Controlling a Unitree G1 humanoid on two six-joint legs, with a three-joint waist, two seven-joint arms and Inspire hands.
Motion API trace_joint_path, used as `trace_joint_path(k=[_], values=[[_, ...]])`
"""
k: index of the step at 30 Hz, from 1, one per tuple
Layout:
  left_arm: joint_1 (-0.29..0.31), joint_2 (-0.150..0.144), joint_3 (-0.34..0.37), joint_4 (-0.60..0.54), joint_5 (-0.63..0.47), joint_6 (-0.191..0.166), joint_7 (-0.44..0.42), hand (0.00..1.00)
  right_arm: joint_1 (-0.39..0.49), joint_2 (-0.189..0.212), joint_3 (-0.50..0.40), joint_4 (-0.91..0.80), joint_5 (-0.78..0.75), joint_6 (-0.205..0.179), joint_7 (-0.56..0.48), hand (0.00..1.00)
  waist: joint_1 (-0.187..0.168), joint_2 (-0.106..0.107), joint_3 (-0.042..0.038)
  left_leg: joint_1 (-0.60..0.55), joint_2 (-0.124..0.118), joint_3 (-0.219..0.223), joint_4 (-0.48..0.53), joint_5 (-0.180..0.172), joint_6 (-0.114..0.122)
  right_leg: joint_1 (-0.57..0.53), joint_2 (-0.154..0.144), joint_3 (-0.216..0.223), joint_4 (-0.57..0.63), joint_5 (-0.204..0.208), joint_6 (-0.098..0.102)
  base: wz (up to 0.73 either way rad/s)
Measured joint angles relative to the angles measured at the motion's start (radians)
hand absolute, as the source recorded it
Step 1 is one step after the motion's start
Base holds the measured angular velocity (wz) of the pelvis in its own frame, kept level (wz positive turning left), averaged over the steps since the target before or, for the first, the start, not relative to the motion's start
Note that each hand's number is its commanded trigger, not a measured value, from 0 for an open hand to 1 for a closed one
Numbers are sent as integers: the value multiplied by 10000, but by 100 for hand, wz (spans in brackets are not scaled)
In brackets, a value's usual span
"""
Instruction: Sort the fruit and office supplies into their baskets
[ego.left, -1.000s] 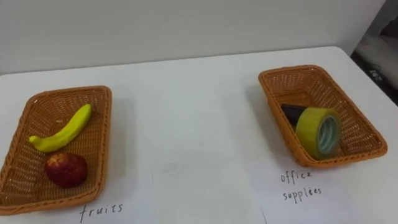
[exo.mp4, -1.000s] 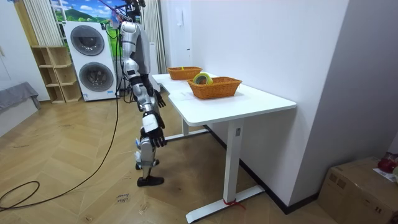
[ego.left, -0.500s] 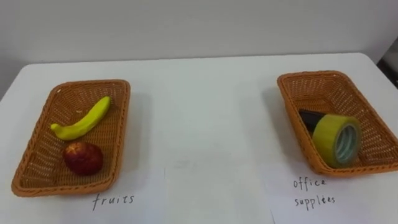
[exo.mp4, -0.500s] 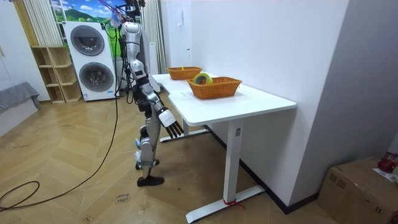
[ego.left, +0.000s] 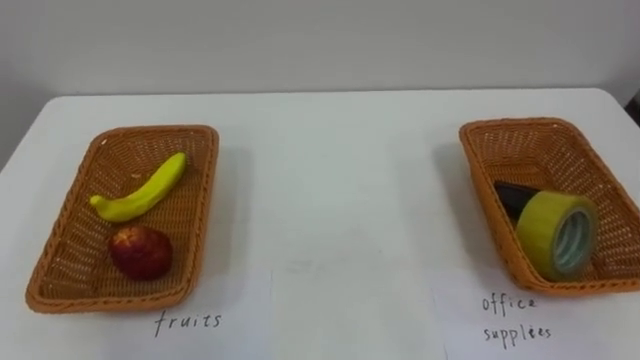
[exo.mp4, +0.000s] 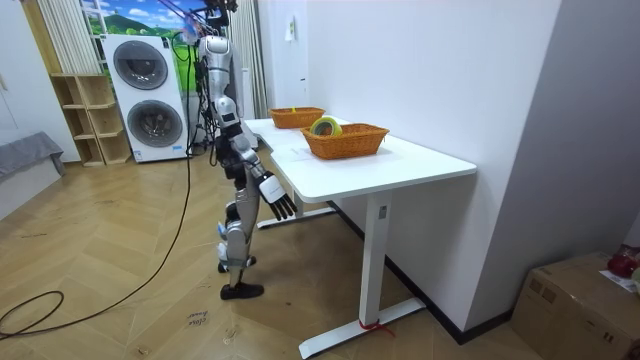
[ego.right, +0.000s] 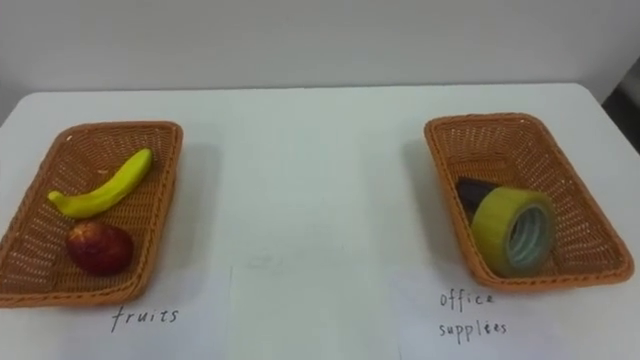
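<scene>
Dark-fingered and empty, the right hand hangs below the table's near edge, fingers straight and spread. Along that edge lie 2 paper labels. Behind them, by the left edge, the fruit basket holds the apple, then the banana. By the right edge, the office basket holds the tape roll, with a dark item behind it. Sorting looks finished, so I would check that nothing is missed and keep the arm clear of the edge.
</scene>
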Motion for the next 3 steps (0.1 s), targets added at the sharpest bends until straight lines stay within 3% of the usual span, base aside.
trace_joint_path(k=[3], values=[[-5,1,-27,0,3,0,11,0,20,3,-6,4,-3,7,5,0,-12,-1,1,-8,-15,-125,19,0,1,42,-18,-108,-5,-1,2,9]])
